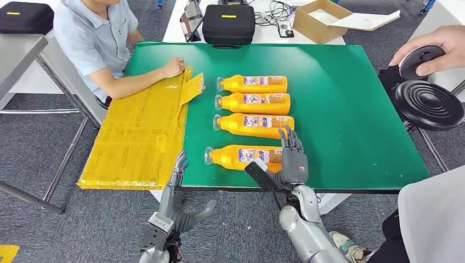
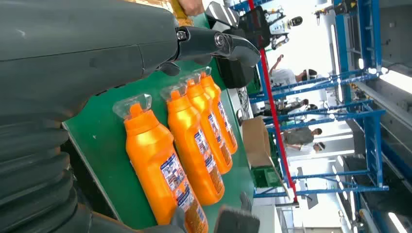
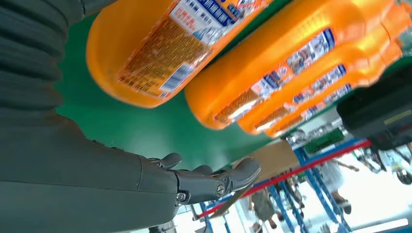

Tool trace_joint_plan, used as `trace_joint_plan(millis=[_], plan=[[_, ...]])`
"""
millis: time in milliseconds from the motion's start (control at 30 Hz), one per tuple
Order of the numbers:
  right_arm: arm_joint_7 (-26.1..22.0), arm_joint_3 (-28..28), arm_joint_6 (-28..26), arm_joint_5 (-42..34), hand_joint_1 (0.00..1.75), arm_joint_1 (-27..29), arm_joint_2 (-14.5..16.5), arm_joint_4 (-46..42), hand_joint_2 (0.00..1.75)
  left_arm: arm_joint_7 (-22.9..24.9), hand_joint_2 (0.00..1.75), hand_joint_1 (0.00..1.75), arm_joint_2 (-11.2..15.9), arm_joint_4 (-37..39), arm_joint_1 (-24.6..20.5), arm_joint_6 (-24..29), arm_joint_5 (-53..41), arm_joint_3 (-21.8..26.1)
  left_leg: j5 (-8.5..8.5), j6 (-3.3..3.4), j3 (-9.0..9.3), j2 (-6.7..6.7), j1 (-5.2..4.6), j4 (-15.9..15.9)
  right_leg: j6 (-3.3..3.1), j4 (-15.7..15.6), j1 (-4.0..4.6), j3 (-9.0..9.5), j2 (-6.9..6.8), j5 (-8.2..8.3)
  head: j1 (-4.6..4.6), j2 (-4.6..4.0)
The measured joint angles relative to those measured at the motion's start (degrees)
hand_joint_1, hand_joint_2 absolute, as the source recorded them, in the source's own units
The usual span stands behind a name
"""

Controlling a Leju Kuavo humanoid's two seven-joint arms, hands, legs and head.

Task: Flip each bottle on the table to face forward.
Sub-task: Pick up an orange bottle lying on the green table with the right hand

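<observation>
Here the nearest bottle [image 1: 241, 157] lies just beside the right hand [image 1: 290, 159]; both hands spread, holding nothing.

The right hand [image 1: 292, 160] is reaching up from the silver right arm [image 1: 307, 227], dark fingers [image 1: 289, 140] extended and apart, gripping nothing. The left hand [image 1: 174, 189] is sitting higher, fingers [image 1: 179, 164] pointing forward, thumb splayed, likewise holding nothing.
</observation>
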Motion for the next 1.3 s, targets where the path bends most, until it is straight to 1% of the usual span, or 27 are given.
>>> trace_joint_plan(millis=[300, 400, 500, 567, 700, 900, 1200, 1233, 1300], plan=[[1.4, 1.0, 0.6, 1.0, 0.00, -1.4, 0.3, 3.0, 1.75, 0.0, 1.75, 0.00, 0.0, 0.4, -0.4, -0.3, 0.0, -0.1, -0.01, 0.00, -0.02, -0.01, 0.00, 0.0, 0.00, 0.0, -0.01, -0.01, -0.01, 0.00, 0.00, 0.00], [4.1, 1.5, 1.1, 3.4, 0.00, -2.1, 0.4, 4.1, 1.75, 0.0, 1.75, 0.00, 0.0, 0.5, -0.4, -0.4, 0.0, -0.1, 0.00, 0.00, -0.02, 0.00, 0.00, 0.0, 0.00, 0.0, -0.01, -0.01, 0.00, 0.00, -0.01, 0.00], [8.3, 2.7, 3.2, 7.3, 0.00, -3.5, 0.3, 6.0, 1.75, 0.4, 1.75, 0.00, -0.2, 0.5, -0.4, -0.4, -0.5, -0.1, 0.00, 0.00, -0.02, -0.01, 0.00, 0.0, 0.00, 0.0, -0.01, -0.01, 0.00, 0.00, 0.00, 0.00], [9.9, 3.4, 5.0, 8.8, 0.00, -4.5, 0.2, 7.3, 1.75, 0.7, 1.75, 0.00, -0.3, 0.3, -0.4, -0.4, -1.0, -0.1, 0.00, 0.01, -0.01, -0.01, 0.00, 0.0, 0.00, 0.0, -0.01, -0.01, 0.00, 0.00, 0.01, 0.00], [10.3, 4.4, 8.1, 9.5, 0.00, -5.9, 0.2, 9.2, 1.75, 1.0, 1.75, 0.00, -0.5, -0.1, -0.4, -0.7, -1.2, 0.0, 0.01, 0.01, -0.01, -0.01, 0.00, 0.0, 0.00, 0.0, -0.01, -0.01, 0.00, 0.00, 0.00, 0.00], [11.0, 5.5, 11.2, 9.8, 0.00, -7.1, 0.2, 11.0, 1.75, 1.2, 1.75, 0.00, -0.5, -0.8, -0.3, -1.5, -1.3, 0.0, 0.00, 0.00, -0.02, 0.00, 0.00, 0.0, 0.00, 0.0, -0.01, -0.02, 0.00, 0.00, -0.01, 0.00], [16.2, 6.3, 13.9, 12.4, 0.00, -9.5, -0.6, 13.7, 1.75, 1.2, 1.75, 0.00, -0.5, -1.9, -0.1, -2.0, -1.9, 0.3, 0.01, 0.01, 0.01, -0.01, 0.00, 0.0, 0.00, 0.0, -0.03, 0.01, 0.00, 0.00, 0.00, 0.00], [16.6, 6.4, 14.4, 12.6, 0.04, -9.8, -0.6, 14.0, 1.75, 1.2, 1.75, 0.00, -0.5, -1.9, -0.1, -2.1, -2.0, 0.3, 0.01, 0.01, 0.02, 0.00, 0.00, 0.0, 0.01, 0.0, -0.03, 0.02, 0.00, 0.00, 0.00, 0.00], [17.2, 6.6, 15.2, 12.7, 0.89, -10.3, -0.6, 14.5, 1.75, 1.2, 1.75, 0.00, -0.5, -2.0, 0.0, -2.1, -2.0, 0.3, 0.01, 0.01, 0.05, 0.00, 0.00, 0.0, 0.01, 0.0, -0.03, 0.03, 0.00, 0.00, 0.00, 0.00]])
